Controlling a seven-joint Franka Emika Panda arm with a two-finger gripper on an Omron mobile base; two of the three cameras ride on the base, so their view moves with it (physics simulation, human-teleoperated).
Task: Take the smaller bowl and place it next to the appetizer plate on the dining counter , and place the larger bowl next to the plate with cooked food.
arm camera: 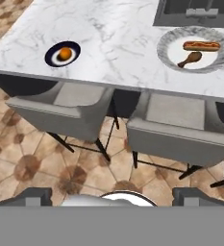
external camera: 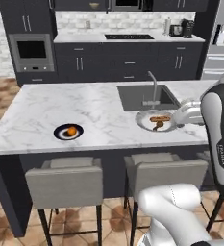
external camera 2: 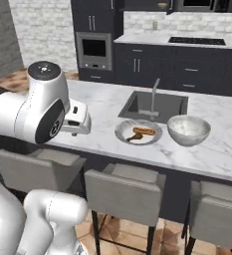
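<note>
The table (external camera: 60,103) is a long white marble island with grey veins, with a sink (external camera: 144,96) and a tap (external camera: 153,86) sunk into its far right part. The plate with cooked food (external camera 2: 138,132) is the landmark here: it lies on the table just in front of the sink, toward the near edge, and carries a reddish sausage piece and a dark brown drumstick-like piece. The larger bowl (external camera 2: 188,129), marbled white-grey, stands upright on the table just to the right of that plate, close beside it but not touching as far as the right base view shows. The appetizer plate (external camera: 68,131), small and dark with an orange morsel on it, sits well to the left of the plate with cooked food, also near the table's front edge.

Two grey stools (arm camera: 68,108) stand on the brown tiled floor below and in front of the plate with cooked food, tucked against the table's dark base.

The gripper (arm camera: 111,196) hangs out in front of the table, back from the plate and above the stools. Its jaws stand spread wide, with floor and the robot's own white body between the two dark fingertips (arm camera: 32,196) in the hand view, and they hold nothing
</note>
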